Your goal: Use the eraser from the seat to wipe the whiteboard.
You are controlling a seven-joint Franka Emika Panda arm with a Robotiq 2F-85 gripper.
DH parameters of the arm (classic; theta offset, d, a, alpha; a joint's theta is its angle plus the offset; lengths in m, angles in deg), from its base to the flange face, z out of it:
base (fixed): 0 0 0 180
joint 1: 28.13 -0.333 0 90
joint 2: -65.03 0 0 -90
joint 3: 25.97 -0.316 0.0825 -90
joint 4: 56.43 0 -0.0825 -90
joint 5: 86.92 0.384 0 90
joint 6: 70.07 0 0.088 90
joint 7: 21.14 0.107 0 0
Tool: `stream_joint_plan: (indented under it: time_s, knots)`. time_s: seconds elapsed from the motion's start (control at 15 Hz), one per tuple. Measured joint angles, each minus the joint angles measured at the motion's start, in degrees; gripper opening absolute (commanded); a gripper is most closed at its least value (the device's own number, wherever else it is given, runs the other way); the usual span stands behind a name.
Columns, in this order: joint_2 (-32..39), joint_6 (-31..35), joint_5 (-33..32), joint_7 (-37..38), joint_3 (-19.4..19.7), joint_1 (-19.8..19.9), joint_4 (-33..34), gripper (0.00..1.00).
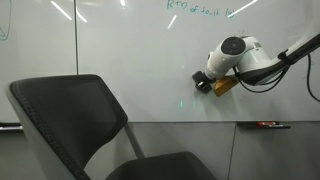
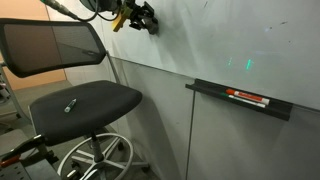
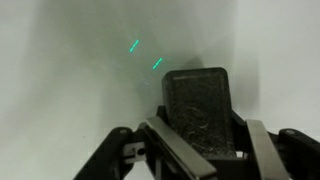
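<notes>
Fingers (image 3: 262,150) clamp the eraser (image 3: 200,105) by its lower end, one on each side; the eraser sits against the whiteboard (image 3: 60,70), below green writing (image 1: 200,8) in an exterior view; the seat (image 2: 95,98) lies well apart, lower down; a red marker (image 2: 248,96) rests on the ledge (image 2: 215,90).

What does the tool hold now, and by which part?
The tool holds the dark grey rectangular eraser block by its two long sides, near its lower end in the wrist view.

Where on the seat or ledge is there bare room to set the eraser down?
Seat: bare except around the small object left of centre. Ledge: free at its end nearer the seat; markers crowd its middle.
</notes>
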Motion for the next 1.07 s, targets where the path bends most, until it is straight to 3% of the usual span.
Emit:
stream_joint_plan:
  time_s: [0.47,1.07]
  knots:
    - [-0.92,-4.48,0.00,-0.63,1.33,0.60,-1.59,0.33]
    - [1.13,-8.65,0.00,-4.58,-3.66,3.79,-1.33,0.33]
